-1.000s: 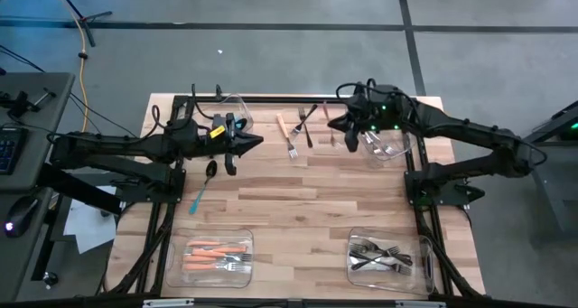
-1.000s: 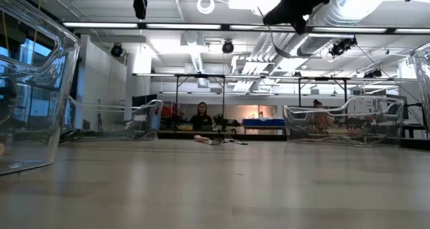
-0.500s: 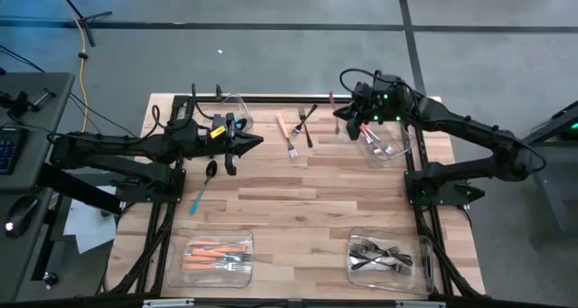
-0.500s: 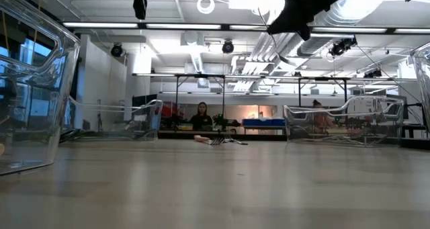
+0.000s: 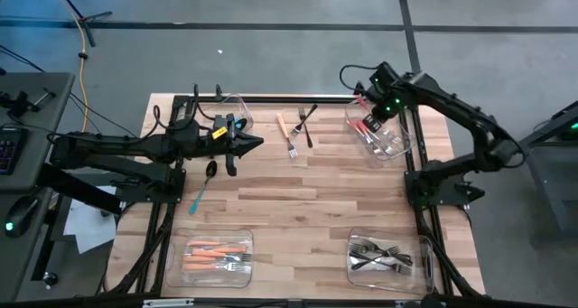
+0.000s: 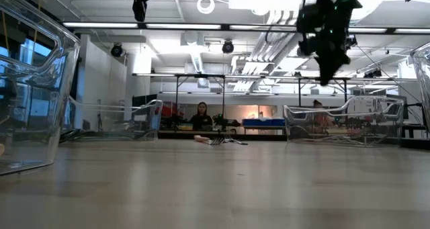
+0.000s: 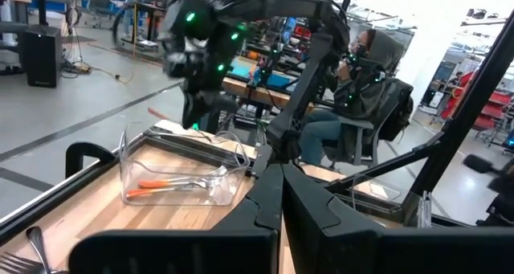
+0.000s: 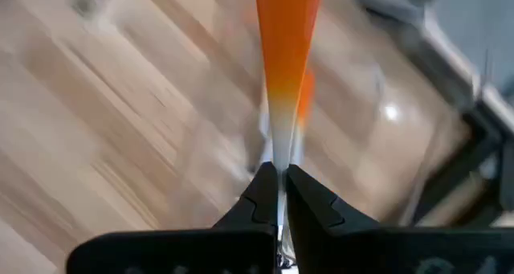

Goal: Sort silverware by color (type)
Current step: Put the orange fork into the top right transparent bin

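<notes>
- Two grippers are up, both closed. The right gripper point(image 5: 368, 120) hangs over the far-right bin point(image 5: 396, 148), pinched on a red-orange piece point(image 8: 286, 41) whose handle sticks out past the fingertips; the left gripper point(image 5: 256, 144) waits shut and empty over the table's left side.
- One risk is the narrow pinch — the fingers hold only the thin metal neck, so the piece could swivel or slip if the arm jerks, and land on the table point(image 5: 298, 209) instead of in the bin.
- Letting go while off-centre could bounce the piece off the bin's rim; this bin already holds something red-orange, so it looks like the right colour.
- A teal spoon point(image 5: 204, 187) lies near the left arm, apart from any bin — easy to nudge if that arm swings low.
- A few loose pieces point(image 5: 298, 127) lie in a close bunch at the far middle, some crossing; grabbing one may drag a neighbour along.
- Near bins look sorted: orange pieces point(image 5: 215, 254) near-left, dark forks point(image 5: 381, 254) near-right. A wrong drop would mix them.
</notes>
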